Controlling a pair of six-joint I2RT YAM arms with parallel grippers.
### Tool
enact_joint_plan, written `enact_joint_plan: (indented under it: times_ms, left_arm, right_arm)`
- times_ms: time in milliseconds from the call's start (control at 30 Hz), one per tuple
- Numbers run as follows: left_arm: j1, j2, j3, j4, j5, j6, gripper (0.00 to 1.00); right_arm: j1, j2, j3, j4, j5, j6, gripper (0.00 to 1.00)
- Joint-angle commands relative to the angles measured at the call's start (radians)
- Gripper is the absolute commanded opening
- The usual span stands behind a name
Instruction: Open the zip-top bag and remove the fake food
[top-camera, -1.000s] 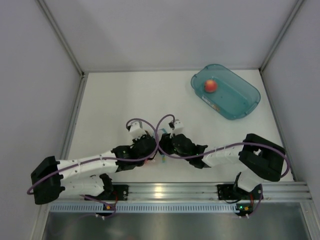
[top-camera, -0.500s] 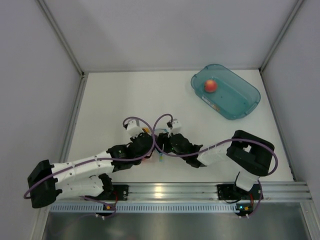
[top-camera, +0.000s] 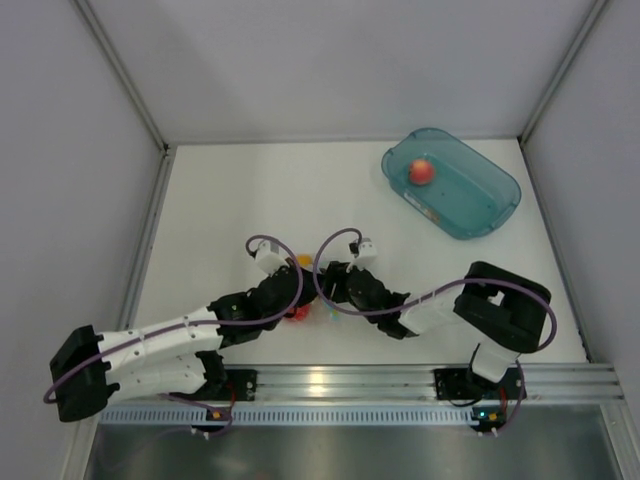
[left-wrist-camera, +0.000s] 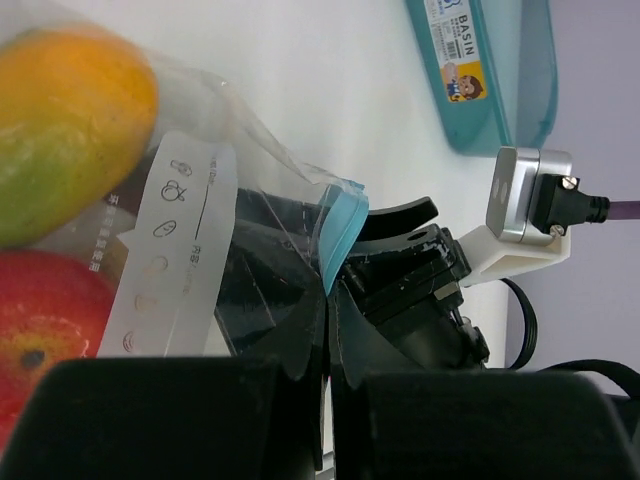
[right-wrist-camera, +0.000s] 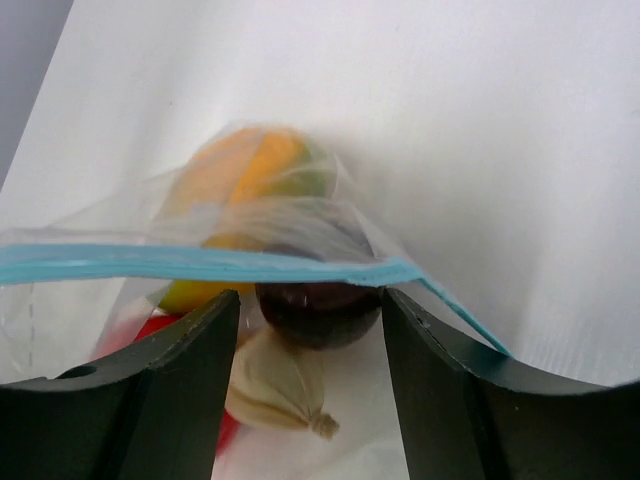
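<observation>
Left claw (left-wrist-camera: 327, 330) clenched on the bag (left-wrist-camera: 190, 230), pinching the blue zip strip (right-wrist-camera: 200, 262). Right claw (right-wrist-camera: 308, 310) released, fingers astride the bag mouth. Bag lies between both claws near the table's front edge, mango (left-wrist-camera: 70, 130) inside.

The top camera looks down from high behind the arm bases (top-camera: 215, 385), taking in the whole table (top-camera: 230, 200) out to the tub (top-camera: 495, 200) at far right. The left wrist camera sits close behind the left fingers (left-wrist-camera: 150, 420), facing right toward that tub; the right wrist camera, close behind the right fingers (right-wrist-camera: 140, 400), faces left. All three share the bag (right-wrist-camera: 200, 262) of fruit (right-wrist-camera: 240, 170).
</observation>
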Motion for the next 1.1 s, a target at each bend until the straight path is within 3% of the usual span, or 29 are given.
enact_joint_plan:
  times_ms: [0,133,400,533,767,900,1067]
  left_arm:
    - [-0.036,-0.040,0.004,0.175,0.238,-0.053,0.00]
    - [-0.036,-0.045,-0.013,0.175,0.232,-0.057,0.00]
    - [-0.028,-0.080,-0.049,0.100,0.166,-0.062,0.00]
    - [-0.019,-0.118,-0.068,0.020,0.108,-0.054,0.00]
    - [-0.001,-0.189,-0.097,-0.099,0.009,-0.051,0.00]
    - [0.025,-0.197,-0.108,-0.148,-0.018,-0.031,0.00]
    - [0.062,-0.169,-0.143,-0.196,-0.063,-0.024,0.00]
  right_arm:
    - [0.005,-0.039,0.095,0.038,0.060,0.032,0.61]
    - [0.002,-0.005,0.139,-0.057,0.112,0.036,0.67]
    - [-0.022,0.042,0.155,-0.110,0.053,0.038,0.71]
    - [-0.021,0.090,0.161,-0.094,0.010,0.039,0.64]
    - [-0.019,0.145,0.257,-0.231,0.062,0.001,0.64]
    - [-0.022,0.156,0.302,-0.349,0.074,-0.008,0.65]
    - [-0.010,0.154,0.305,-0.367,0.056,-0.040,0.71]
